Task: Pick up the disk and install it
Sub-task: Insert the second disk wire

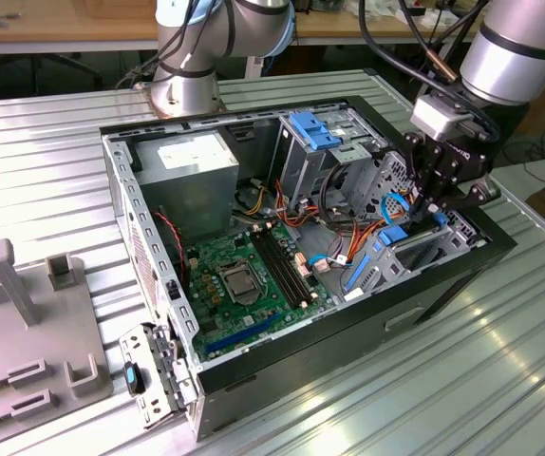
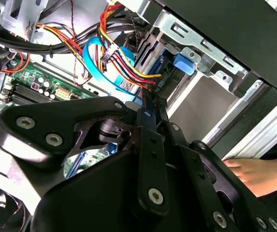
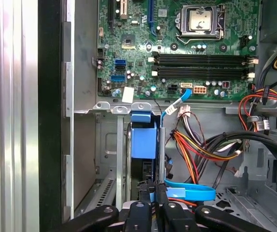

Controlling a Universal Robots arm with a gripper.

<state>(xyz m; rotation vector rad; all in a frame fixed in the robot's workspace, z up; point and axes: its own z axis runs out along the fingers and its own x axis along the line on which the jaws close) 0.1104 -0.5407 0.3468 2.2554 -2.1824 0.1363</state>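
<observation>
Gripper (image 1: pixel 436 211) clenched on the disk (image 3: pixel 144 140) — held on edge, so it slots down into the drive cage (image 1: pixel 415 249).

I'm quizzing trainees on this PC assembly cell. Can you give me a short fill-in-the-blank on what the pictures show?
1. The gripper reaches into the open computer ____.
2. The disk stands on edge in its bay, framed by ____ plastic rails.
3. The green motherboard lies on the case's ____.
4. The case rests on a ribbed ____ table.

Missing words: case; blue; floor; metal
</observation>
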